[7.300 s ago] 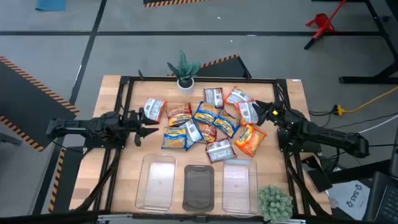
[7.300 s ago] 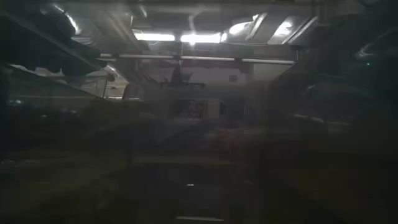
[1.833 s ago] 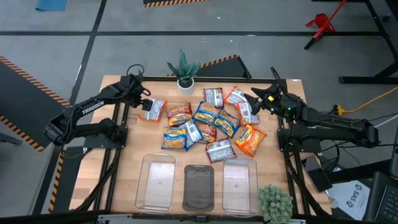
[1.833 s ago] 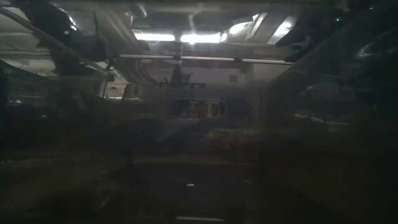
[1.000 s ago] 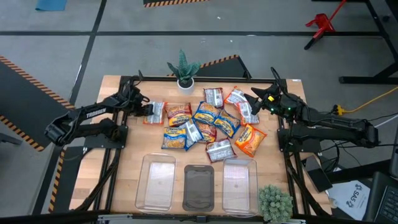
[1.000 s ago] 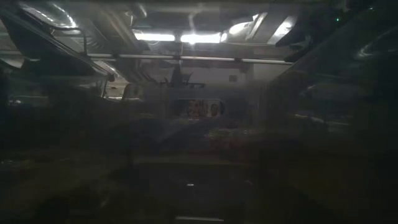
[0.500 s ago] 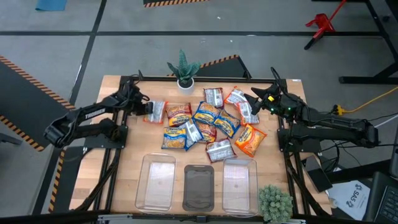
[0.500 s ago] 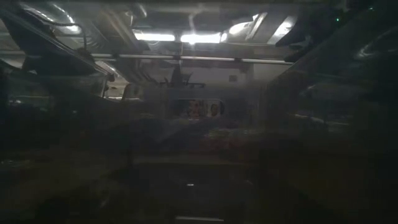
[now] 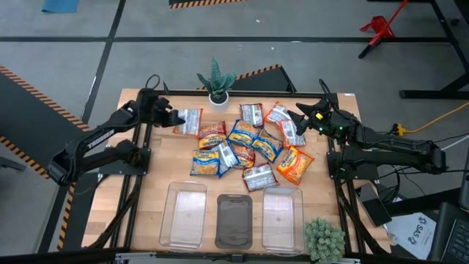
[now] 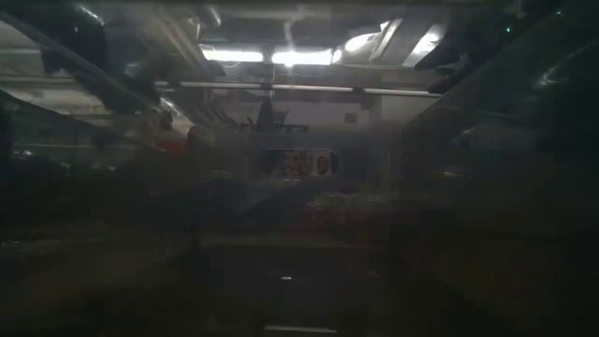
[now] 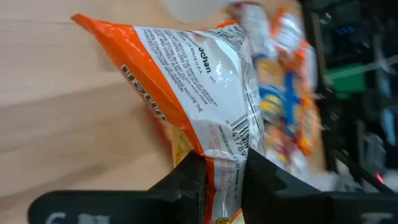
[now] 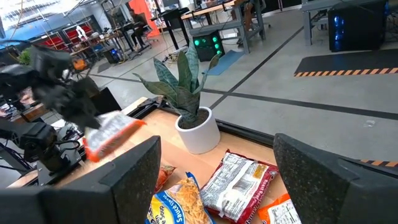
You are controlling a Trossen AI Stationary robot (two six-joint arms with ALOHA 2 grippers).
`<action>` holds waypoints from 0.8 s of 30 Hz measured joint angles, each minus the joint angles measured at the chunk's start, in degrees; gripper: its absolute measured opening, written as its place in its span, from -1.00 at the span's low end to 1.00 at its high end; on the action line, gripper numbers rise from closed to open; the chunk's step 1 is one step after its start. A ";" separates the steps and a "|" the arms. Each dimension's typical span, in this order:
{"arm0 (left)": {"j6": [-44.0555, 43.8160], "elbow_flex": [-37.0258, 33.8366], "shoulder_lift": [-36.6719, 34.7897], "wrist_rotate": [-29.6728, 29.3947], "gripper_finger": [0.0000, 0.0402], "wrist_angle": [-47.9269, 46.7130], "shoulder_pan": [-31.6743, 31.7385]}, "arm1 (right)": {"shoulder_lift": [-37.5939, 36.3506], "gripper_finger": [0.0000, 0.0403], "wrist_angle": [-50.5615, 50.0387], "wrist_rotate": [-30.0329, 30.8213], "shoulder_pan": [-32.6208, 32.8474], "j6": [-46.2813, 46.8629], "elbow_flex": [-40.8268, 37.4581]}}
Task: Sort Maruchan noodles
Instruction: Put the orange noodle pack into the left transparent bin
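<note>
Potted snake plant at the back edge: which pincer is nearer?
Left. The left pincer, shut on a white packet with orange trim, sits just beside the potted plant; the right pincer, open, is farther off across the pile.

Two matte black jointed arms. The left arm (image 9: 95, 143), at the frame's left, carries white lettering along its link. The right arm (image 9: 388, 147), at the frame's right, shows a small green light near its wrist.

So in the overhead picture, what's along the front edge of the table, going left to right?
A clear bin → a darker middle bin → another clear bin → a small bushy green plant at the right corner.
</note>
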 joint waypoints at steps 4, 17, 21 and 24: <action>0.94 5.16 -3.31 3.90 -0.72 -4.05 -4.41 | 0.00 0.48 0.00 0.00 0.00 0.00 0.00; -2.49 17.88 -10.04 1.25 -0.74 -11.58 -31.26 | 0.00 0.48 -0.24 -0.02 0.00 -0.17 0.00; -4.74 18.11 -9.96 -2.43 -0.74 -12.19 -39.18 | -0.01 0.48 -1.47 -0.02 0.00 -0.16 -0.02; -6.13 18.11 -9.10 -4.59 -0.73 -11.74 -43.85 | -0.02 0.48 -1.74 -0.02 0.00 -0.17 -0.02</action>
